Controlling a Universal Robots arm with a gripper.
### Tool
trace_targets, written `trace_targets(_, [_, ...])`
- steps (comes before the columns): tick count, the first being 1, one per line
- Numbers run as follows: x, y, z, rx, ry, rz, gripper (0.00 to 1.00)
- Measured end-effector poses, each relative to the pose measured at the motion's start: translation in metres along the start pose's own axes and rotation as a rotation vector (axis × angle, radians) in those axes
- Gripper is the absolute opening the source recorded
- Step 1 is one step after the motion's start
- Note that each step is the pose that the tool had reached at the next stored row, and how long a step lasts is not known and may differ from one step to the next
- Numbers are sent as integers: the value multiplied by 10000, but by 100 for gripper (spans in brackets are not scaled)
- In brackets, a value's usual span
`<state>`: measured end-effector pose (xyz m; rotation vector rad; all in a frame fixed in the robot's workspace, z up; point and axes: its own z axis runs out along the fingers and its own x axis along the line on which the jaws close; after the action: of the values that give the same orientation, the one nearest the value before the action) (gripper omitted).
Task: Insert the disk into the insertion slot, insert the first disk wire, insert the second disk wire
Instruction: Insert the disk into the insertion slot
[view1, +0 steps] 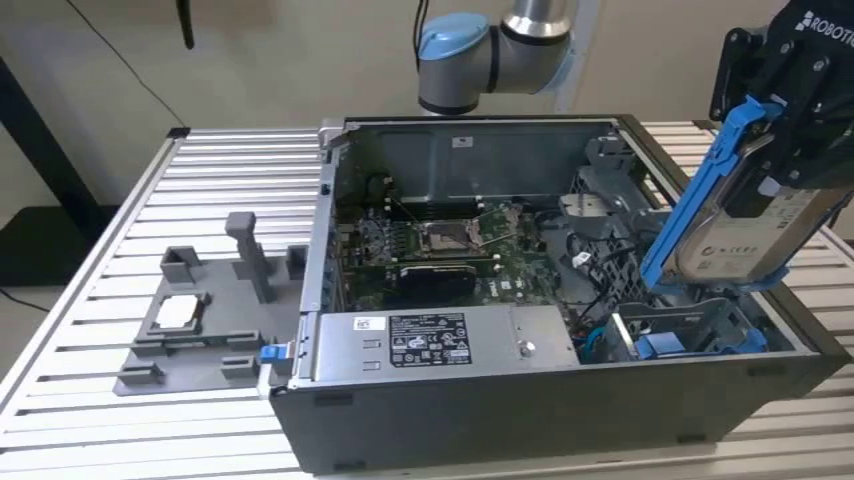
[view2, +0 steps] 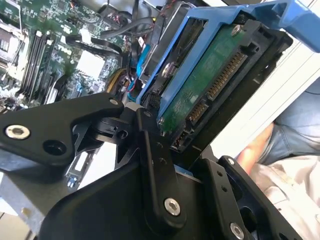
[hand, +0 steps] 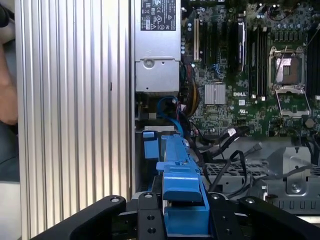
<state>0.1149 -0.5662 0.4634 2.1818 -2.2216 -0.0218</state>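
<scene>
My gripper (view1: 785, 150) is shut on the disk (view1: 742, 245), a silver drive with a white label in a blue carrier (view1: 697, 190). The disk hangs steeply tilted, its lower end just above the insertion slot (view1: 683, 322), the dark metal cage at the case's front corner on the exterior view's right. In the second wrist view the disk's green circuit board (view2: 200, 95) and connector edge sit between the black fingers (view2: 150, 155). In the first wrist view the blue carrier (hand: 180, 187) runs out from the gripper (hand: 182, 220) over the case. Black and blue wires (hand: 220, 140) lie loose beside the cage.
A grey labelled power-supply box (view1: 427, 345) fills the case's front. The motherboard (view1: 441, 245) lies behind it. A grey holder fixture (view1: 200, 320) stands on the slatted metal table (view1: 80, 400) on the exterior view's left. A person's hand (hand: 6, 90) is near the table edge.
</scene>
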Motion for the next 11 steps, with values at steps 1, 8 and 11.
trace_targets(1, [0,-1,18,1,10,0,33])
trace_targets(8, [-1,-4,145,44,23,1,33])
trace_targets(11, [-2,-6,200,57,22,1,33])
